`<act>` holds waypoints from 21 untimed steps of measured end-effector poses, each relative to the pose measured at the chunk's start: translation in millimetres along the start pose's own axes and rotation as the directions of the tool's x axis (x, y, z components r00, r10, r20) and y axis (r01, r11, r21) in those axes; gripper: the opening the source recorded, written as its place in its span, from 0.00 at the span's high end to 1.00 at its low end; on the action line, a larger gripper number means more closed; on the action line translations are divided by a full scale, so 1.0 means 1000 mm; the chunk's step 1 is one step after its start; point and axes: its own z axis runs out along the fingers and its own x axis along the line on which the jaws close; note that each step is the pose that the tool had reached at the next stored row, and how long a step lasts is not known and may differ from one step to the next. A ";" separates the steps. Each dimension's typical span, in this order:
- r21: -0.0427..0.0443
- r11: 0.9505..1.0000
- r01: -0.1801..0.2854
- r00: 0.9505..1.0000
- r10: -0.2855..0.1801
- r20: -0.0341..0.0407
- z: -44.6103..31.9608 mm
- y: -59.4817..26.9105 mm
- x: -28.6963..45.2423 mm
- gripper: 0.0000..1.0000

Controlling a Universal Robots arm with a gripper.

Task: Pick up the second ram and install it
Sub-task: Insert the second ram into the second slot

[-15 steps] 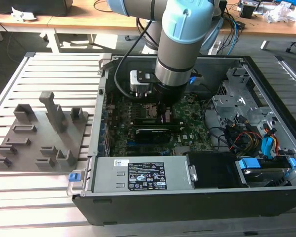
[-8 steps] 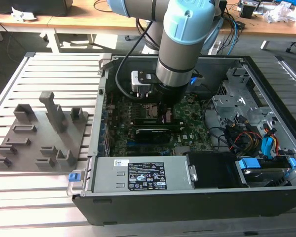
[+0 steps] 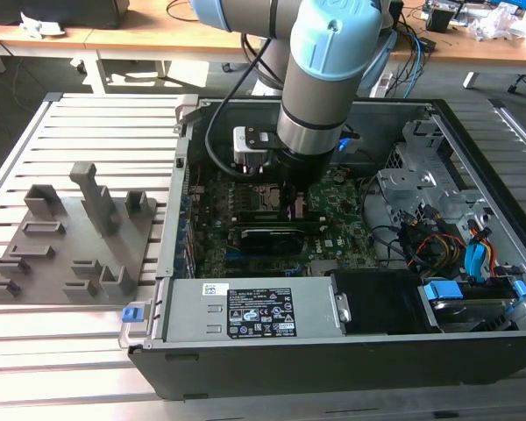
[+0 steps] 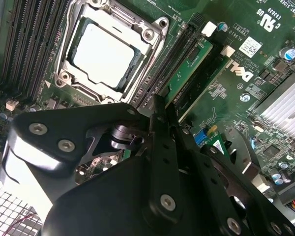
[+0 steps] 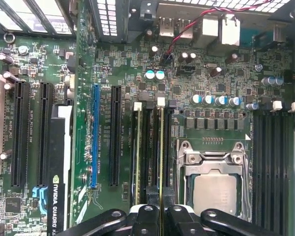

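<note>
**Second stick over its slot, seating not yet sure**

In the exterior view the grey holder tray (image 3: 74,237) lies at the left of the frame on the slatted table (image 3: 88,351), well apart from the work; in the centre the arm (image 3: 320,105) reaches down into the open computer case (image 3: 473,175), with the gripper (image 3: 291,203) low over the motherboard (image 3: 272,254), just beside the CPU socket (image 3: 261,195).

In the first wrist view, from left to right, there are the long black expansion slots (image 5: 32,132), then the memory slots; one ram stick (image 5: 138,152) stands in the slot at the left of this bank, and the second ram (image 5: 161,152) stands edge-on in the next slot but one, between its white end latches (image 5: 161,102); the gripper (image 5: 161,216), at the lower centre of the frame, is closed tight on the middle part of this stick; the CPU socket (image 5: 214,182) is just beside it on the right.

The risks, as I judge them: the stick is gripped near its middle, but a push there could still seat it tilted, one end deep and the other high; if the notch does not meet the key of the slot, force may bend the board or damage the contacts; I cannot tell if the latches are fully open, and a half-closed latch would block it.
</note>
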 end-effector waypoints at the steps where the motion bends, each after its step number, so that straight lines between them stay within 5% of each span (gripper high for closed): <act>1: 0.000 1.000 0.000 1.000 0.000 0.000 0.0005 0.0000 0.0001 0.86; 8: 0.001 1.000 0.000 1.000 0.000 0.001 0.0048 -0.0004 0.0003 0.85; 10: 0.000 1.000 0.000 1.000 0.000 -0.001 0.0040 -0.0002 0.0005 0.73; 14: 0.001 1.000 0.000 1.000 0.000 -0.007 -0.0298 0.0010 -0.0121 0.73; 17: 0.001 1.000 0.000 1.000 0.000 -0.009 -0.0346 0.0010 -0.0175 0.87; 21: 0.001 1.000 0.000 1.000 0.000 -0.009 -0.0346 0.0011 -0.0175 0.89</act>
